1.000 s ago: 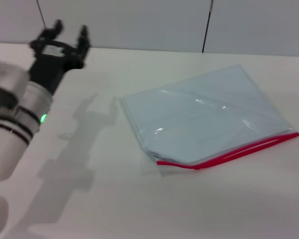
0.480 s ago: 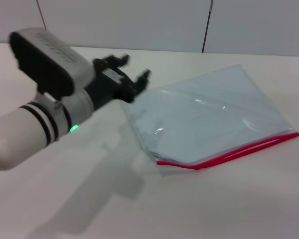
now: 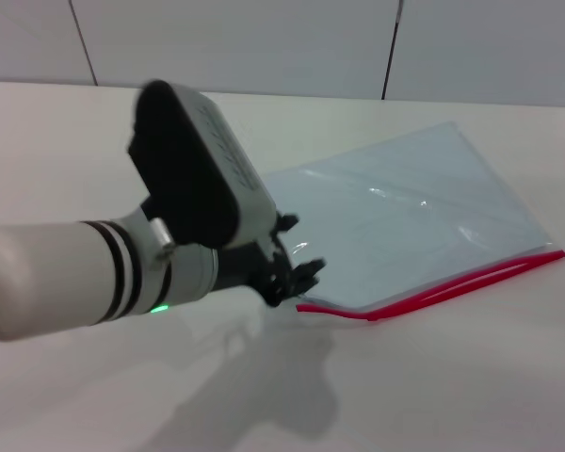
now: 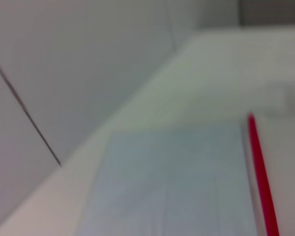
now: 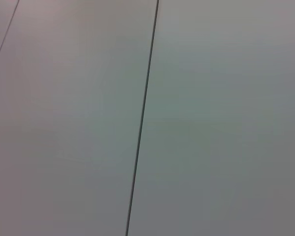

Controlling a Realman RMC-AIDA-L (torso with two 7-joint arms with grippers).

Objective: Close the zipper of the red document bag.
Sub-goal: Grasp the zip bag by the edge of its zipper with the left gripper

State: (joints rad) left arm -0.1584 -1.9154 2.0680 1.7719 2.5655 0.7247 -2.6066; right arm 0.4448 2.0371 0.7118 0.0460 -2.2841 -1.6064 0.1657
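Glossy translucent plastic red document bag (image 3: 395, 217)

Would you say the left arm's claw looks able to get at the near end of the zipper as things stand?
Probably yes: the left claw hangs right beside the near end of the zipper on the red document bag, and nothing lies between them on the table.

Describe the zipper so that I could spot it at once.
On the pale table lies a flat translucent blue-grey bag. The zipper is the thin bright red strip along its near long edge, the only red thing there, beside the left gripper.
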